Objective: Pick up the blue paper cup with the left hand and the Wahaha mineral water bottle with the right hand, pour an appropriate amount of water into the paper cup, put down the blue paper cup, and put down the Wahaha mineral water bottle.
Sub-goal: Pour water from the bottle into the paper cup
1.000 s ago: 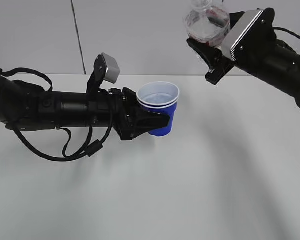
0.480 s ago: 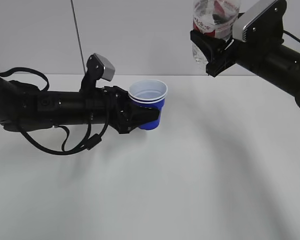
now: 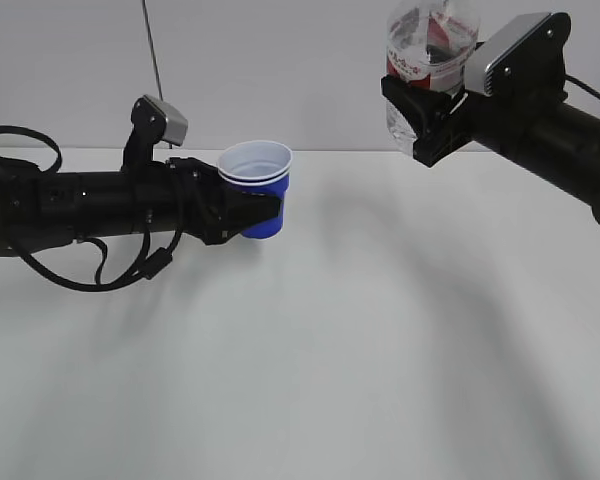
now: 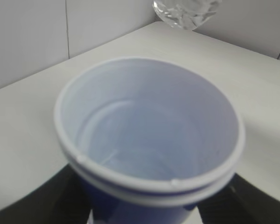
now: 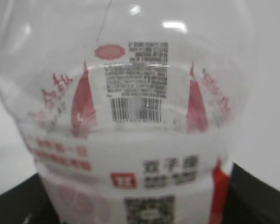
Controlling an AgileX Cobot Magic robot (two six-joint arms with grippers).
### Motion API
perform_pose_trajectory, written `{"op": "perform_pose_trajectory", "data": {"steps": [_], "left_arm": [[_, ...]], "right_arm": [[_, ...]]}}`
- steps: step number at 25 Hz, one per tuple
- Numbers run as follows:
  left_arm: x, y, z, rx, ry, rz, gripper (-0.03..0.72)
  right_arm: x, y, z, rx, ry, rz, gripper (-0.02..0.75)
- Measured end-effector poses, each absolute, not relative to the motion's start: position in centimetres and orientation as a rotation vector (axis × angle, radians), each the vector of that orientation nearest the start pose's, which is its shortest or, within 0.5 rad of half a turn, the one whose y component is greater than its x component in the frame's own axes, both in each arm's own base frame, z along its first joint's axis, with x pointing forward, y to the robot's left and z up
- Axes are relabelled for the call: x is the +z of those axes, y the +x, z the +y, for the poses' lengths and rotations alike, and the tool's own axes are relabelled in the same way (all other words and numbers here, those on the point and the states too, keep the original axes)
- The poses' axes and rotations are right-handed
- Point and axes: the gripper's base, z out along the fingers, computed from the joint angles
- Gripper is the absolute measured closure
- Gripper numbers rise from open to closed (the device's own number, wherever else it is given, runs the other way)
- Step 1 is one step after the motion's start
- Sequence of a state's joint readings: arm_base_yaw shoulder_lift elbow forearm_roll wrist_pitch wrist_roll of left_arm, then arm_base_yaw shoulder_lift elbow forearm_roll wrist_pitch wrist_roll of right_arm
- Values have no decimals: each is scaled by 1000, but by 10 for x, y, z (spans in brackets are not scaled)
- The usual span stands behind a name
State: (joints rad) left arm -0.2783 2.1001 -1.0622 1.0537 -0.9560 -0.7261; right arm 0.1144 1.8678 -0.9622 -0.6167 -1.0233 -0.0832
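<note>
Robot test bench, lab-type room rather than a home or shop. Plain white table (image 3: 380,350), matte, bare of any household clutter. Behind it a pale grey panelled wall (image 3: 280,70) with one dark vertical seam (image 3: 152,60); the left wrist view shows the same panels meeting the table edge. Two black robot arms reach in from either side, the left hand (image 3: 265,212) and the right hand (image 3: 420,115), each carrying a grey camera block (image 3: 160,118) and loose black cables (image 3: 110,270). Even, flat lighting; soft shadows on the tabletop. No signage or furnishings visible to say more.
</note>
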Motion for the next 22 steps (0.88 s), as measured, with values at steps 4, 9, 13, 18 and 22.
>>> {"op": "perform_pose_trajectory", "data": {"steps": [4,9,13,18,22], "left_arm": [[138,368,-166,-923,843,1665,211],[137,370,-155,-905,870,1663,211],[136,373,-147,-889,863,1670,211],[134,374,-141,-860,875,1683,211],[132,376,-137,-811,890,1697,211]], "right_arm": [[222,378,88,113,-786,1255,253],[222,378,88,112,-785,1257,253],[222,378,88,112,-785,1257,253],[222,378,88,112,-785,1257,253],[222,378,88,112,-785,1257,253]]}}
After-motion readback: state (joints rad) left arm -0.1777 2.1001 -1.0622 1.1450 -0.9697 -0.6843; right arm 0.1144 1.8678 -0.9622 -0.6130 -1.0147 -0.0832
